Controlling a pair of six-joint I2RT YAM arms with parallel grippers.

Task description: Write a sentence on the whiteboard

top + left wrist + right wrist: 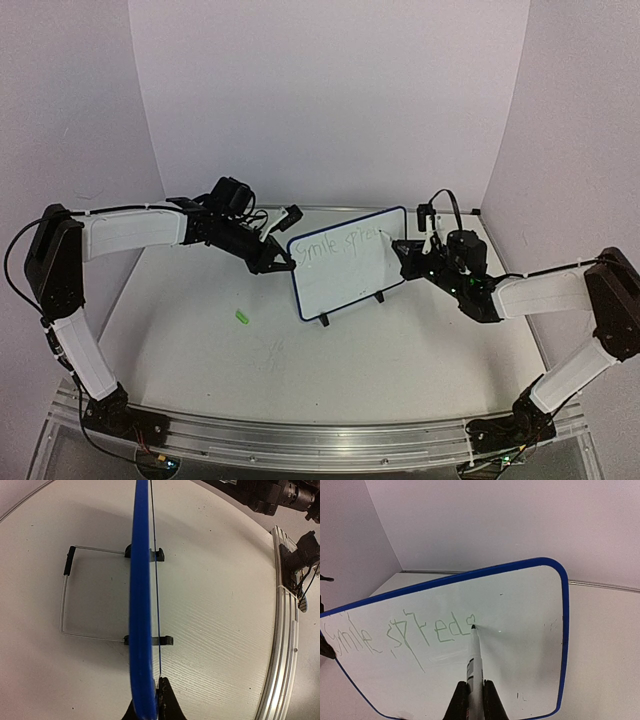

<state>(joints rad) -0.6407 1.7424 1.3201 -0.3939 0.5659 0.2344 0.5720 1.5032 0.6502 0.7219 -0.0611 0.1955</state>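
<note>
Whiteboard sits on its two small feet about mid-counter, leaning back a bit. The sentence is in thin green and reads roughly "smile sprea" plus a half-formed last letter. The marker has its tip touching the board right at that letter.

Right fingers are clamped on the marker barrel. Left fingers are pinched tight on the board's left frame edge, so that's our only brace.

What worries us is that the push lands well away from that pinch. Too much pressure could swing the board around the held edge or rock it back off its feet, and the stroke would smear. Too little and the line goes faint, and some strokes look pale as it is. The marker could also twist in the fingers. We reckon the rest needs a second line, and re-touching is where aim could drift.
</note>
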